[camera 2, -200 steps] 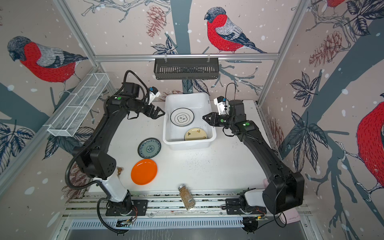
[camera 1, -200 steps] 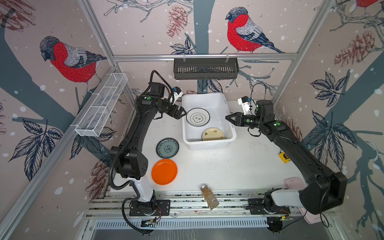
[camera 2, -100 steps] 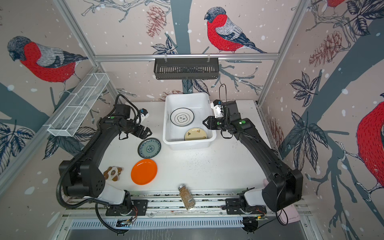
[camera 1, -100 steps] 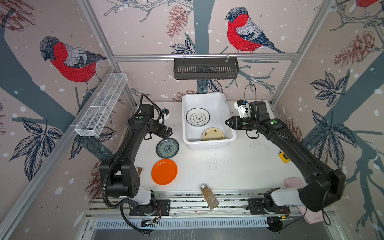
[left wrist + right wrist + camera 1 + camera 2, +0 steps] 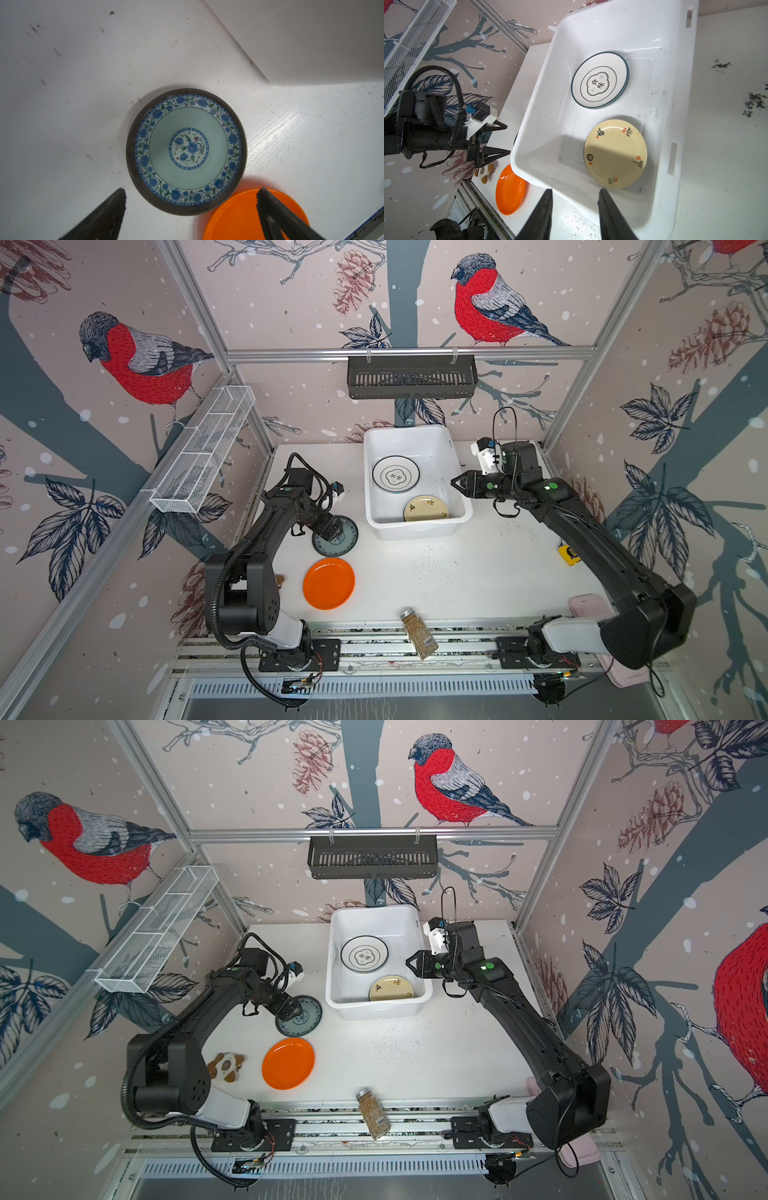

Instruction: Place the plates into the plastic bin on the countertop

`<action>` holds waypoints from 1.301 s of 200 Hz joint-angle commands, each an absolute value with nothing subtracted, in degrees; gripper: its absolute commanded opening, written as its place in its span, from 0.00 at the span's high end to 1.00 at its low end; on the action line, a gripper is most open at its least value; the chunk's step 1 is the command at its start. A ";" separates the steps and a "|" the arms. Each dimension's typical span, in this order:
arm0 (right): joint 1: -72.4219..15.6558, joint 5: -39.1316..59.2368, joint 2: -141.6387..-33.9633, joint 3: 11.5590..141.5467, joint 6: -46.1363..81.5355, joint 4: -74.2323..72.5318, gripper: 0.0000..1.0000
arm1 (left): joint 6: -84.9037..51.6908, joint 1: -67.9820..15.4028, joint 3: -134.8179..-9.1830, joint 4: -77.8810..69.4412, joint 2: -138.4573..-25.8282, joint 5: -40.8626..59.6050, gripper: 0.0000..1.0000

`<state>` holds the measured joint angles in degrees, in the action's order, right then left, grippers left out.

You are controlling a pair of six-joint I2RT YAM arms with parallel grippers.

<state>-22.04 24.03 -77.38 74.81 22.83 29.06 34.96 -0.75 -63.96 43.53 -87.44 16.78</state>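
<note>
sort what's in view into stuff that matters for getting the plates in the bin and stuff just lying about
Job:
- large white plastic bin
- white dark-rimmed plate and cream lettered plate, inside it
- teal floral plate and plain orange plate, on the white countertop

Lying about:
- glass spice jar
- black slotted basket
- white wire mesh tray
- small yellow item
</note>
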 commanded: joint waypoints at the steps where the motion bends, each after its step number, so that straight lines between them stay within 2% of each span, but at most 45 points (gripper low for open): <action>1: -22.11 23.20 -76.87 74.50 23.39 27.15 0.61 | 36.12 -0.73 -63.80 42.35 -88.60 19.11 0.03; 41: -22.02 22.96 -77.45 74.99 24.01 27.14 0.61 | 34.73 -1.37 -62.47 39.16 -89.91 19.21 0.03; 92: -21.64 22.79 -76.07 72.85 24.95 25.16 0.59 | 34.82 -6.36 -57.48 32.24 -86.21 12.77 0.02; 260: -21.62 25.12 -76.17 70.11 26.78 19.52 0.58 | 33.15 -11.81 -49.67 26.84 -81.08 6.57 0.02</action>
<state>-21.65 24.12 -76.27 70.26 26.83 21.76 32.95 -11.31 -50.76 28.80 -81.89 7.90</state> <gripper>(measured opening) 0.419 0.976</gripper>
